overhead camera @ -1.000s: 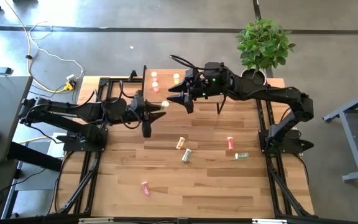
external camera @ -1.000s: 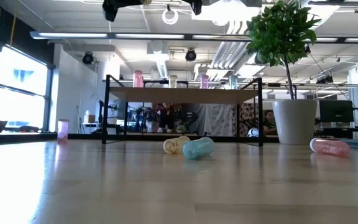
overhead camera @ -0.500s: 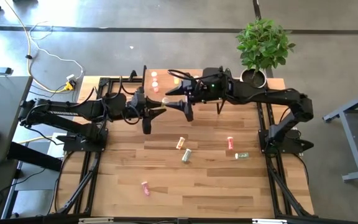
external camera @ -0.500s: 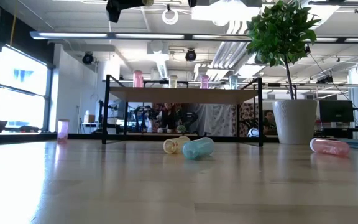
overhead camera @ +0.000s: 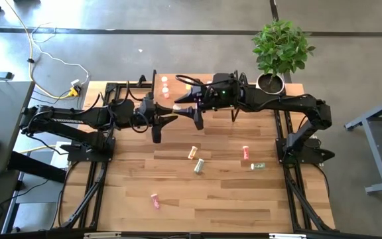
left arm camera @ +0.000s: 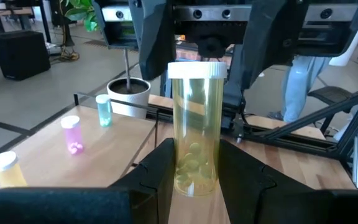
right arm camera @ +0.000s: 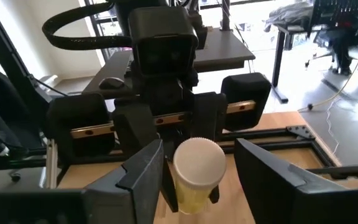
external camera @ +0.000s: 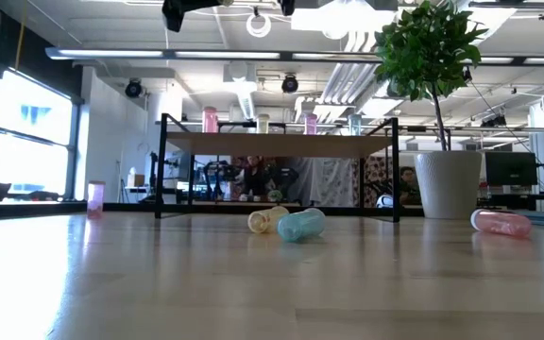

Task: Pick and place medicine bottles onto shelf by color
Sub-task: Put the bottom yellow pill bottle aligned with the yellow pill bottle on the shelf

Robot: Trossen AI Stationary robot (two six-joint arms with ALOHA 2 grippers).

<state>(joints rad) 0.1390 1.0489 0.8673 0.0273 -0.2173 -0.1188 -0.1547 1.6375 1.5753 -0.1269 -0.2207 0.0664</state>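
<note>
Left gripper (left arm camera: 194, 171): clamped on yellow bottle (left arm camera: 195, 124), beside shelf (overhead camera: 178, 79) edge.
Right gripper (right arm camera: 197, 171): fingers apart, flanking bottle cap.

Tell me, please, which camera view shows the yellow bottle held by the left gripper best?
The left wrist view: the yellow bottle stands upright and close between the left gripper fingers. The right wrist view shows mainly its white cap; the high view shows a speck; the low view barely shows it.

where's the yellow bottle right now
The yellow bottle is held upright in the left gripper, up over the table's far middle by the shelf. The right gripper, fingers spread, faces its white cap.
</note>
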